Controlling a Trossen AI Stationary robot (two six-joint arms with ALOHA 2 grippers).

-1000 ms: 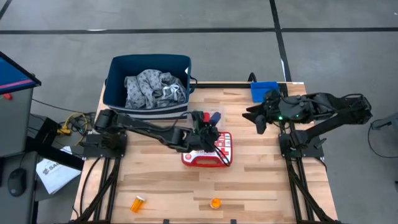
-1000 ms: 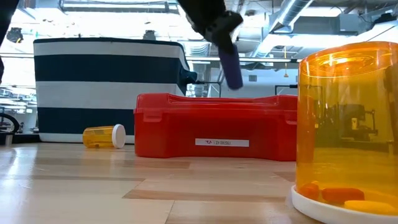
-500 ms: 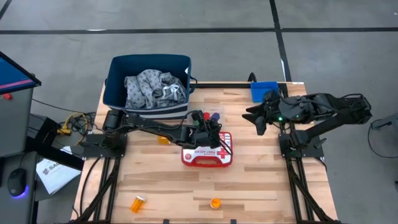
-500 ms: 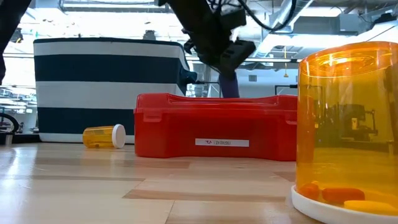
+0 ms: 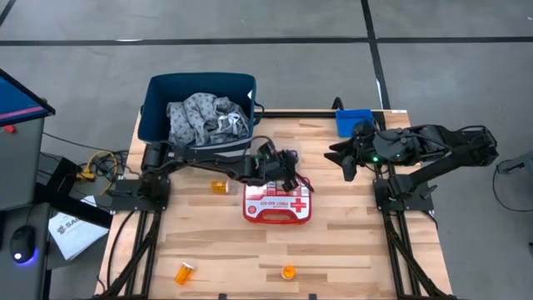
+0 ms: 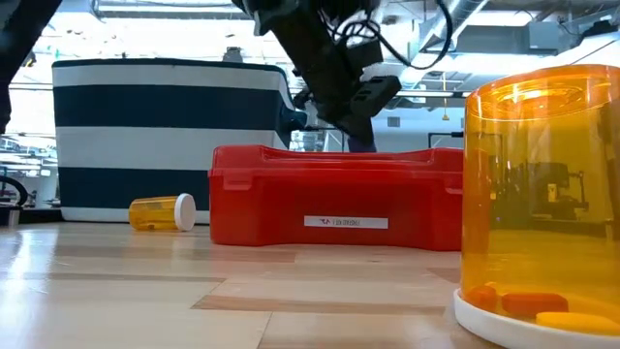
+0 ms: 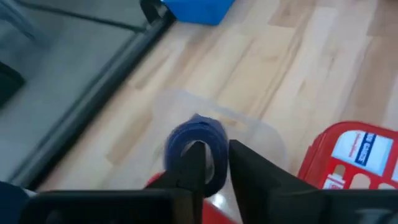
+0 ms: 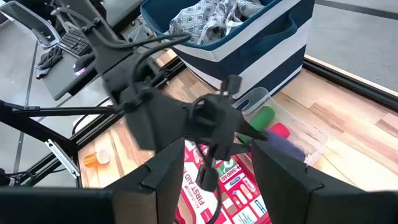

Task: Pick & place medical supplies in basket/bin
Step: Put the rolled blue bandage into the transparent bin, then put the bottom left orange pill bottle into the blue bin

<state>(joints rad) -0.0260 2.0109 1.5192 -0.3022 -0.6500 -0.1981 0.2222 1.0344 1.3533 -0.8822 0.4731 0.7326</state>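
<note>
My left gripper (image 7: 214, 152) reaches over the far side of the red first-aid case (image 5: 277, 200), its fingers slightly apart at a dark blue cylinder (image 7: 198, 140). The cylinder is low over a clear tray (image 8: 311, 140) that holds a green cylinder (image 8: 264, 118) and a red one (image 8: 280, 130). Orange pill bottles lie on the table (image 5: 218, 187), (image 5: 184, 272), (image 5: 288, 272). The grey-white cloth (image 5: 204, 118) lies in the navy basket (image 5: 200, 83). My right gripper (image 8: 221, 186) hovers open at the far right beside the blue bin (image 5: 353, 122). My left gripper comes at the dark blue cylinder slanting down from the table's left. One finger (image 7: 193, 165) stands in front of the cylinder's hollow middle, the other (image 7: 249, 168) outside its wall. I cannot tell whether the fingers touch it.
The first-aid case lies mid-table just near of the clear tray. In the low view one pill bottle (image 6: 542, 194) stands upright close to the near edge and another (image 6: 162, 212) lies on its side in front of the basket. Bare wood lies at the near left.
My left gripper has carried the dark blue cylinder toward the table's far edge and down, rolling its wrist. The cylinder, hanging well above the first-aid case a second ago, now sits low behind it.
</note>
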